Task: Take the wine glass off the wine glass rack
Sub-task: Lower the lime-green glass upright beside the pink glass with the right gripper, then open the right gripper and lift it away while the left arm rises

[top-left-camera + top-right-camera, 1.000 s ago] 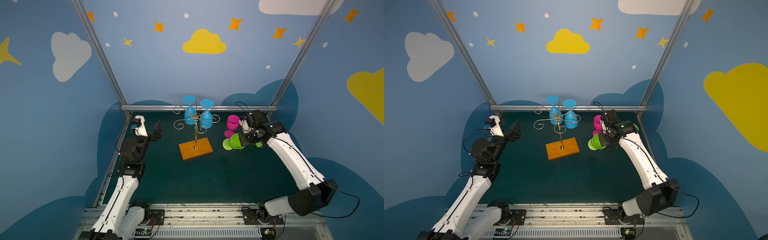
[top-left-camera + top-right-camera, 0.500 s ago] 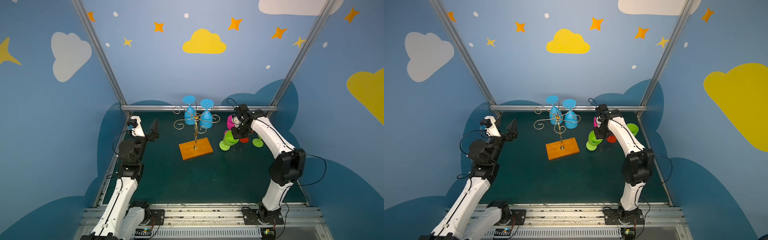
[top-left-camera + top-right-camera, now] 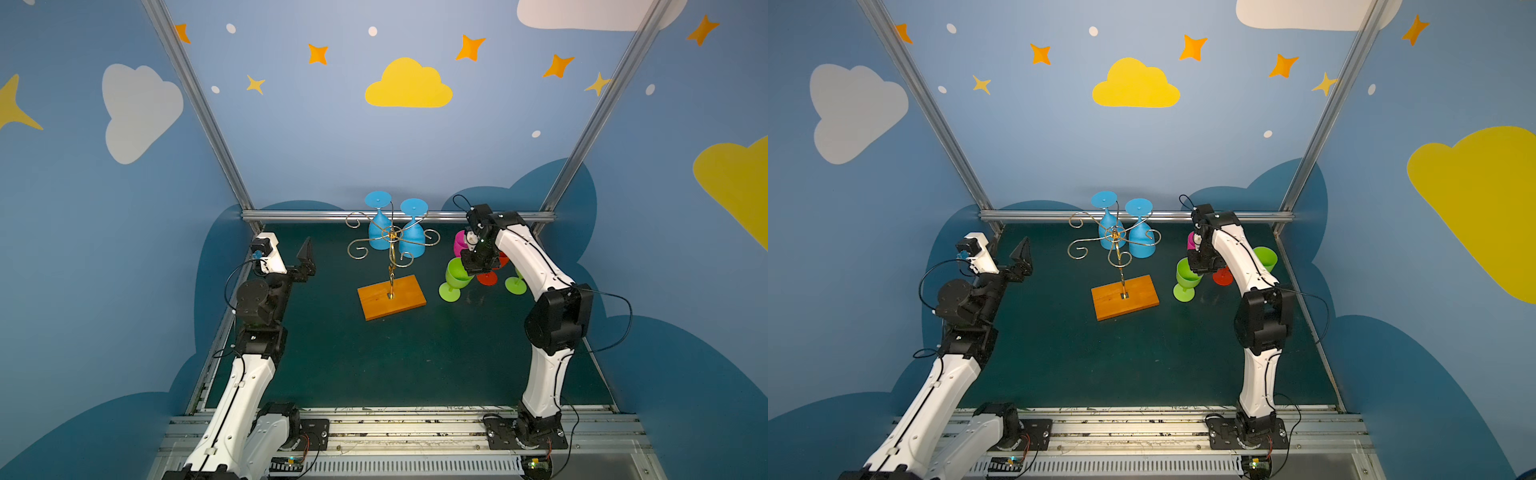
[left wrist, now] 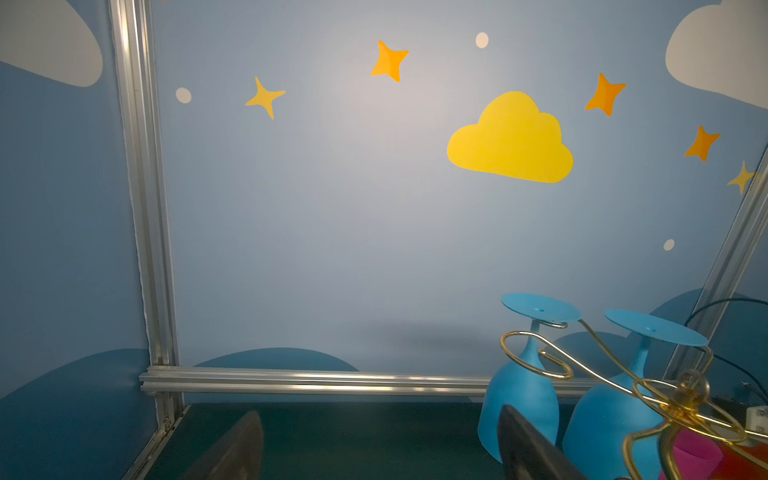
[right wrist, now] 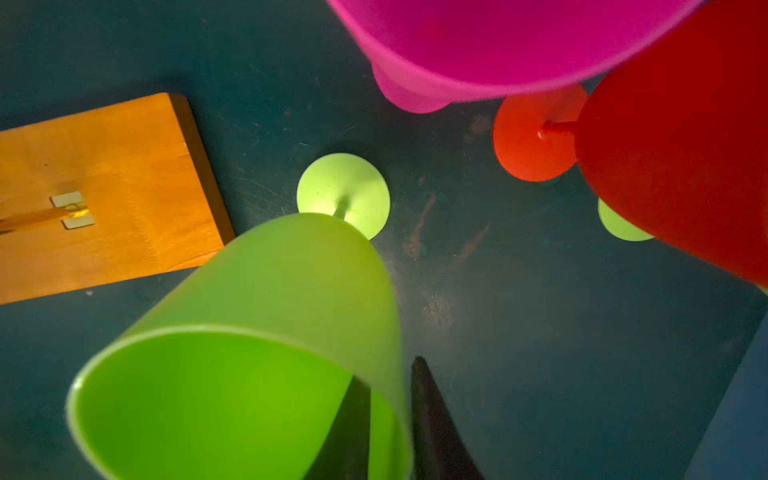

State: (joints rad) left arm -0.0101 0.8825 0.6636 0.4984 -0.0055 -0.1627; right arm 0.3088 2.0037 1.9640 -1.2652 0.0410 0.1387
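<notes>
The wine glass rack (image 3: 391, 245) is gold wire on an orange wooden base (image 3: 392, 296), at the middle back in both top views. Two blue wine glasses (image 3: 379, 235) (image 3: 412, 243) hang upside down from it. Right of the base, a green wine glass (image 3: 457, 272) stands on its foot (image 5: 343, 195). My right gripper (image 5: 388, 374) is open a little, straddling the green glass's rim, one finger inside the bowl and one outside. My left gripper (image 4: 380, 449) is open and empty, raised at the left, with the blue glasses (image 4: 519, 399) ahead of it.
A magenta glass (image 3: 459, 243), a red glass (image 5: 681, 166) and a second green glass (image 3: 1264, 257) stand crowded around my right gripper, by the right rear corner. The metal frame rail (image 3: 307, 215) runs along the back.
My right arm has folded its elbow upward and stood the green glass on its foot. Its jaws have parted slightly from the rim. My left arm has moved a little to the left.
</notes>
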